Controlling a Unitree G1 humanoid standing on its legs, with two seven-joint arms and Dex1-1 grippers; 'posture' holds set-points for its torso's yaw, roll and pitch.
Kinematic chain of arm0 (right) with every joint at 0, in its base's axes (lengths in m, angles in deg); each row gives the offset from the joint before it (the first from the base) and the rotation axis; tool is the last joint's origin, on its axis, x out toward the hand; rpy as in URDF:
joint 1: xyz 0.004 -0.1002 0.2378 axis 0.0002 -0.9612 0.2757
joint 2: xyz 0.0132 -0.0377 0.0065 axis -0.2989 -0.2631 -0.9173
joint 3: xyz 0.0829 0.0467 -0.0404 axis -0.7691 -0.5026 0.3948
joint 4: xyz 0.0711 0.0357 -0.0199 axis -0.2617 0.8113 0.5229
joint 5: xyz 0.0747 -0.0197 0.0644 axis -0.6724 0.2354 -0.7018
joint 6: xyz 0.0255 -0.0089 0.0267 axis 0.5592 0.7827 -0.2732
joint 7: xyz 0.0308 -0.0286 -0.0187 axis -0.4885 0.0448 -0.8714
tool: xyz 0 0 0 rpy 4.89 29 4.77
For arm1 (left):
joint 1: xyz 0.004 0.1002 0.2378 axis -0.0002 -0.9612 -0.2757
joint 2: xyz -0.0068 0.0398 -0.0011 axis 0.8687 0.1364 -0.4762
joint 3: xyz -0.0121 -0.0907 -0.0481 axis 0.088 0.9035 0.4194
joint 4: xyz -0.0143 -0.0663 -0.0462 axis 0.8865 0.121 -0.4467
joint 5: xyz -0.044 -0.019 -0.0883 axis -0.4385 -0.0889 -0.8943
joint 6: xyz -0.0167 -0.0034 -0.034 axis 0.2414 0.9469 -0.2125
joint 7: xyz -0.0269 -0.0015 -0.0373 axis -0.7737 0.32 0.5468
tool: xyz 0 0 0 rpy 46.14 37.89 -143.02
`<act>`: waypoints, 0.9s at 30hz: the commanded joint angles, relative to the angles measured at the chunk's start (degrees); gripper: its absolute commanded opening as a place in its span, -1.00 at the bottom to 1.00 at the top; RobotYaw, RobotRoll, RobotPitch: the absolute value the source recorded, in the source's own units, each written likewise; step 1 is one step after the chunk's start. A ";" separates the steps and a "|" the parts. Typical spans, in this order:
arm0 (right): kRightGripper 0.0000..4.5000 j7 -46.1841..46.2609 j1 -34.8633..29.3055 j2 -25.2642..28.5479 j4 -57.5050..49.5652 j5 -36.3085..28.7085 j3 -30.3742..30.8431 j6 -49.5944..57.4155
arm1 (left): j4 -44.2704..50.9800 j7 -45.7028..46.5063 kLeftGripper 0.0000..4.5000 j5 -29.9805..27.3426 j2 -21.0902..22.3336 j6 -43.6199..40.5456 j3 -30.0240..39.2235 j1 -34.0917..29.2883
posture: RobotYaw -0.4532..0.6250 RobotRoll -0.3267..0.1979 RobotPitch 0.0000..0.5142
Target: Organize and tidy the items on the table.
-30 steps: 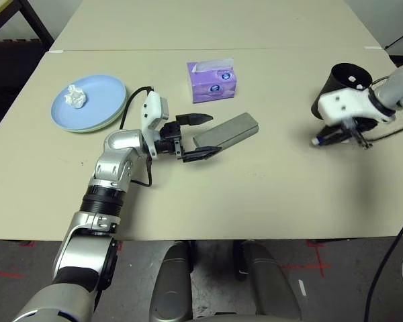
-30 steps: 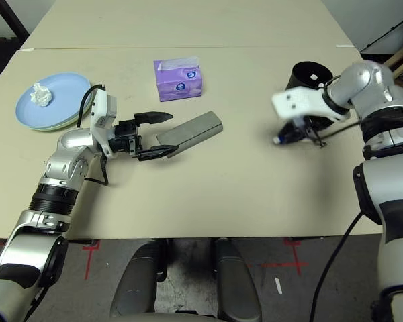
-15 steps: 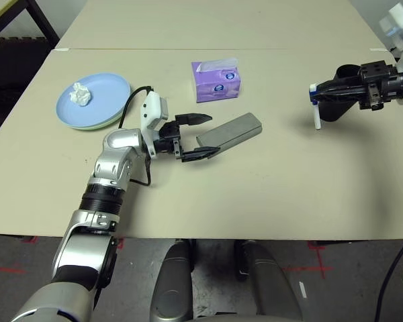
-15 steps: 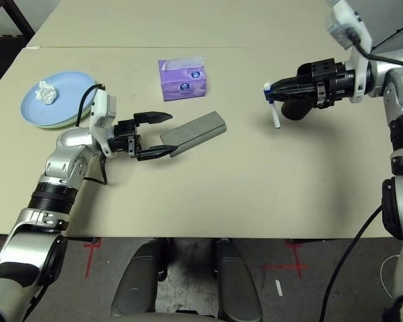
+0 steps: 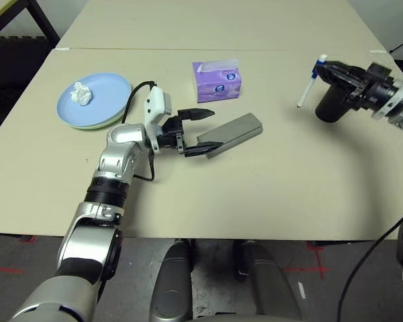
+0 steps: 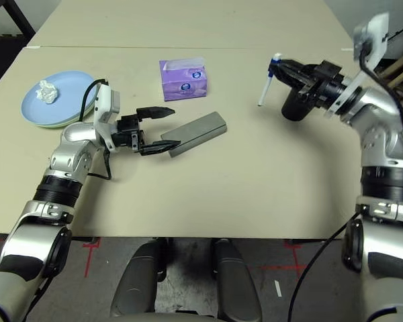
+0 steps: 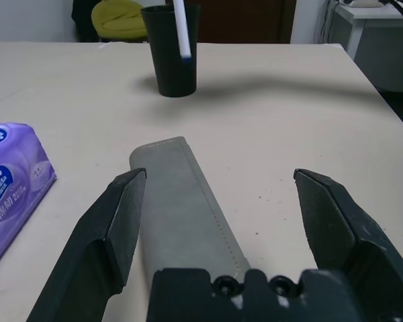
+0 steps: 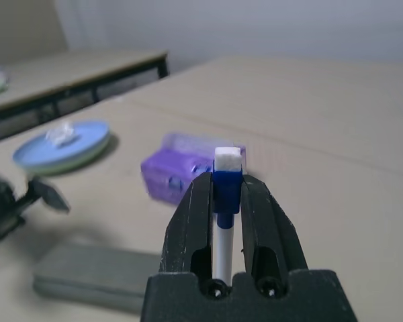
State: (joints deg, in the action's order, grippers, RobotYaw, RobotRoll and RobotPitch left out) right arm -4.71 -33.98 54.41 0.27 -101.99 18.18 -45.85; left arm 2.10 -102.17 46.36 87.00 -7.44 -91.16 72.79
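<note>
The pen (image 5: 308, 83) sits pinched between my right jaws (image 5: 324, 66), clenched on its blue end, its white barrel slanting down and away from the tips, in the air just beside the black cup (image 5: 332, 100) and not over its mouth. The risk I see is the drop: the grip is on the very end, so the barrel could swing or slip as I turn the wrist, strike the rim and tip the cup — or fall to the worktop (image 5: 269, 181) and roll.

My left jaws (image 5: 199, 131) are spread wide and grasp nothing; the grey glasses case (image 5: 232, 133) lies on the worktop below them, its near end clear of the lower finger, so a careless move down could shove it askew. Further off are the purple tissue box (image 5: 217, 80) and the blue plate (image 5: 94, 99) with the tissue wad (image 5: 80, 94).

A second ago my right jaws were low at the worktop; now they are raised, pen up, beside the cup. The left has barely shifted.
</note>
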 commanded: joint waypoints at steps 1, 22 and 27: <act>-0.81 4.14 -0.84 -1.01 -2.18 -0.66 -2.27 -1.83 | 0.49 -0.21 1.00 0.47 0.17 0.01 -0.37 -0.75 | 0.01 0.25 -0.19; -0.81 30.56 -0.13 -10.20 -2.02 9.15 -2.76 -20.99 | 0.33 0.32 1.00 0.37 -0.22 0.05 -0.24 -0.96 | 0.01 0.25 -0.18; -0.81 36.75 -0.62 -11.28 -2.03 12.71 -2.09 -22.53 | 0.29 0.34 1.00 0.33 -0.22 -0.04 -0.31 -0.88 | 0.01 0.25 -0.18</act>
State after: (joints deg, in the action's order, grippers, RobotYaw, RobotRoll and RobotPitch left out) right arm 30.41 -33.62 43.18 -0.75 -90.38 16.88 -67.75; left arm 2.10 -101.62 46.36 86.89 -7.44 -91.15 72.74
